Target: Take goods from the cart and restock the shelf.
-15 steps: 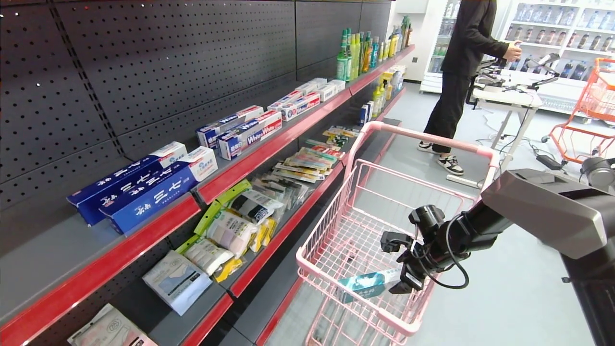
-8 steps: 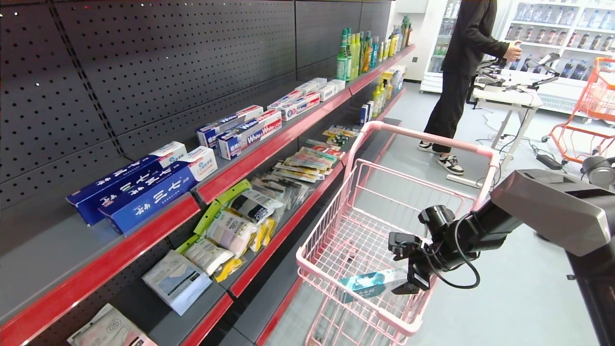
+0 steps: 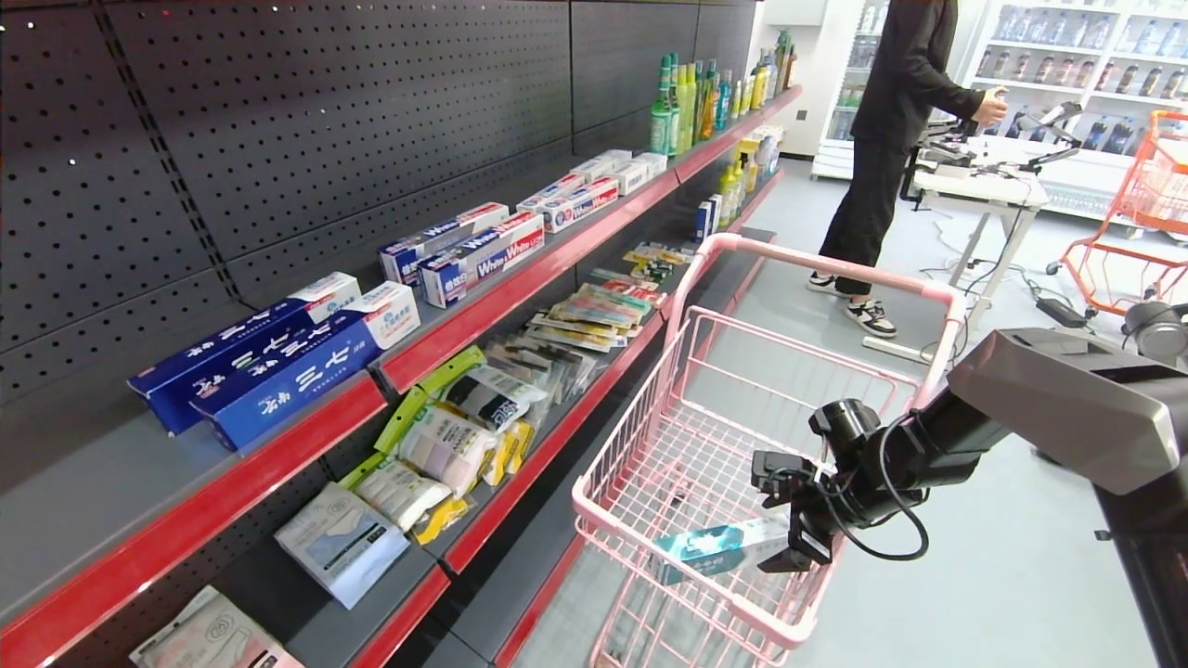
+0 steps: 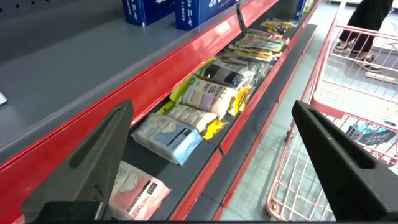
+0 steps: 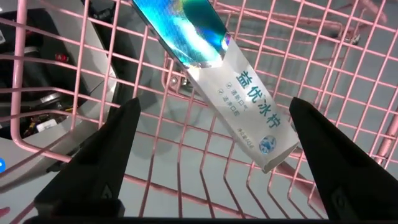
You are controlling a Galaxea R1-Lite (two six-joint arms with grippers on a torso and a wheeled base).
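A teal and white toothpaste box point(image 3: 719, 547) lies tilted on the wire floor of the pink cart point(image 3: 817, 269). My right gripper point(image 3: 791, 549) hangs inside the cart right beside and just above it. In the right wrist view the box point(image 5: 211, 68) sits between the spread fingers point(image 5: 93, 168) of the right gripper point(image 5: 214, 102), which is open and not touching it. My left gripper point(image 4: 212, 106) is open and holds nothing, hovering in front of the red-edged shelf point(image 4: 186, 50).
The top shelf point(image 3: 83, 482) has blue toothpaste boxes point(image 3: 278, 362) and white ones point(image 3: 483, 246), with bare grey space at its near end. Packets point(image 3: 445, 445) fill the middle shelf. An orange cart point(image 3: 1142, 213) and a white table point(image 3: 984, 190) stand far right.
My right gripper has barely moved inside the cart. The box and the cart have not moved.
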